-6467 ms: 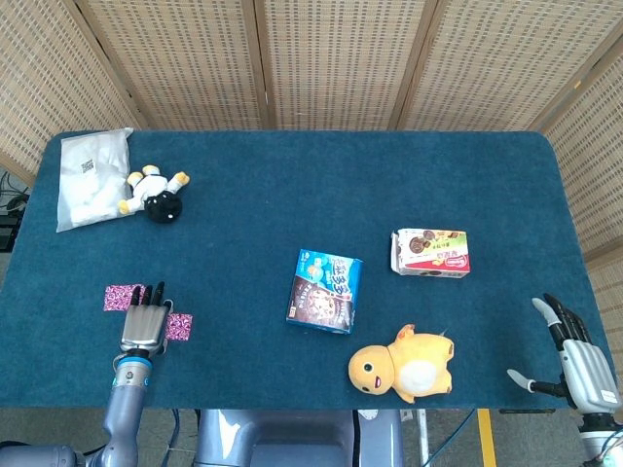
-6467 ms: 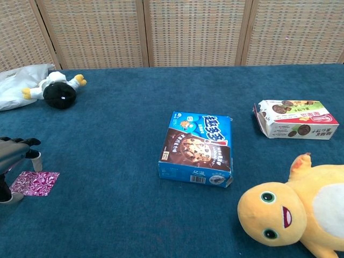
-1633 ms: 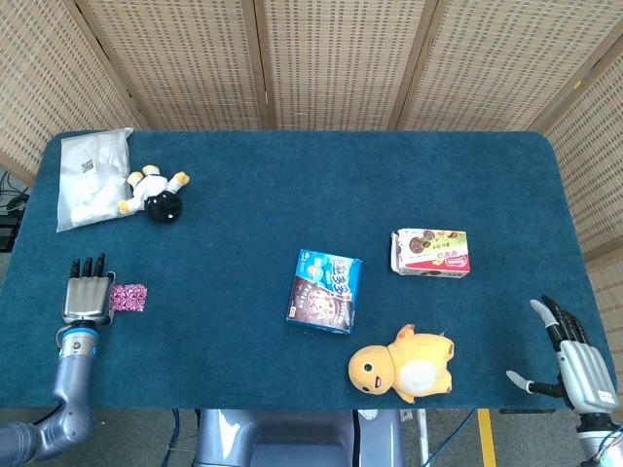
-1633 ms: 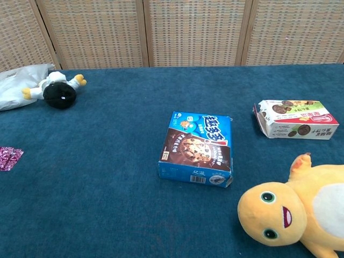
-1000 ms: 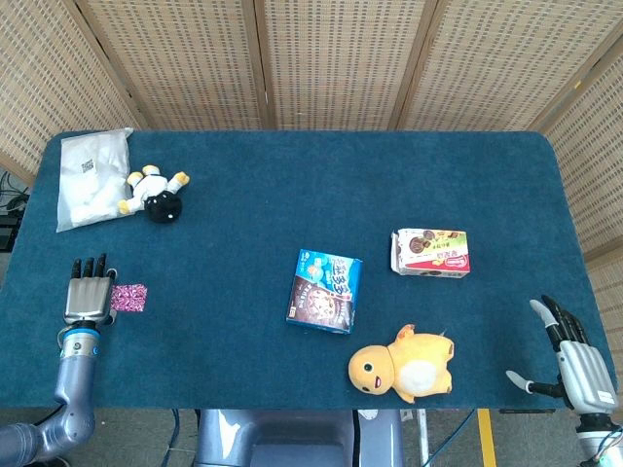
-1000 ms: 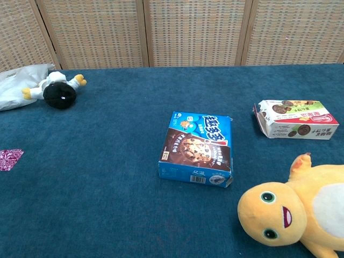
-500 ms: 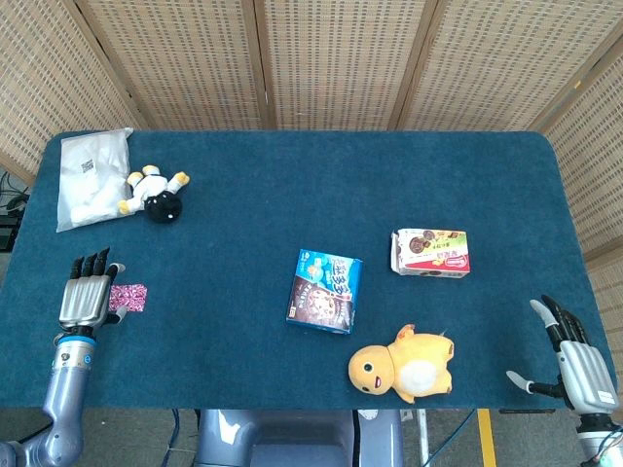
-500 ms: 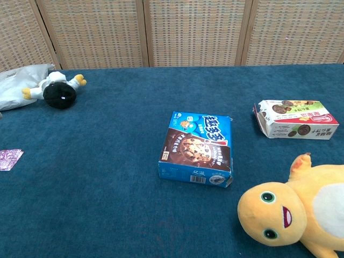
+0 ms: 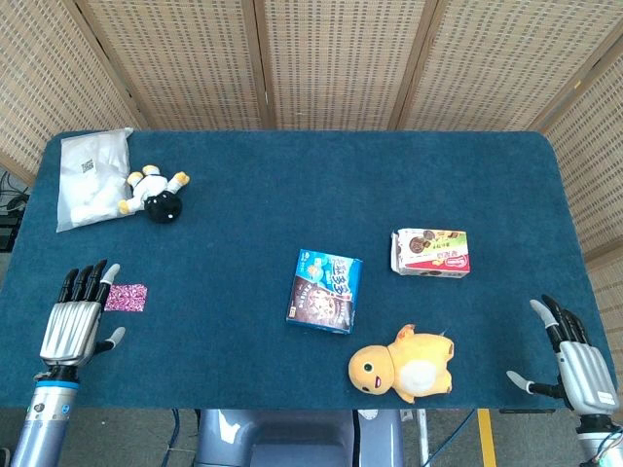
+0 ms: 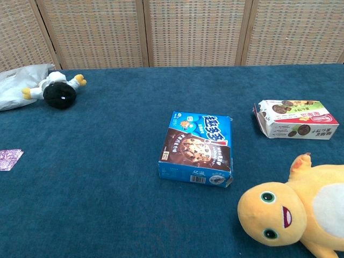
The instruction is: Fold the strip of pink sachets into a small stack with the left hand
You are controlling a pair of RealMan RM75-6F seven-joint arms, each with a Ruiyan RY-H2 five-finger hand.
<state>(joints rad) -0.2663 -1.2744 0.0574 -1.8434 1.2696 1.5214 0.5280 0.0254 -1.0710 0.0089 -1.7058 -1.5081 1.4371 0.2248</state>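
The folded pink sachet stack [image 9: 127, 298] lies flat on the blue table [image 9: 292, 185], just beside the left hand [image 9: 73, 322], whose spread fingers hold nothing.

Yellow plush toy [image 10: 293, 215] cut off at chest view's right and bottom edges, white bag [image 10: 19, 86] cropped at left edge

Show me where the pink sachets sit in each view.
Head view: sachets near the table's left edge, just right of the left hand.
Chest view: sachets cut by the left edge, mid-height.
Shared landmark: penguin toy, farther back on the same side.
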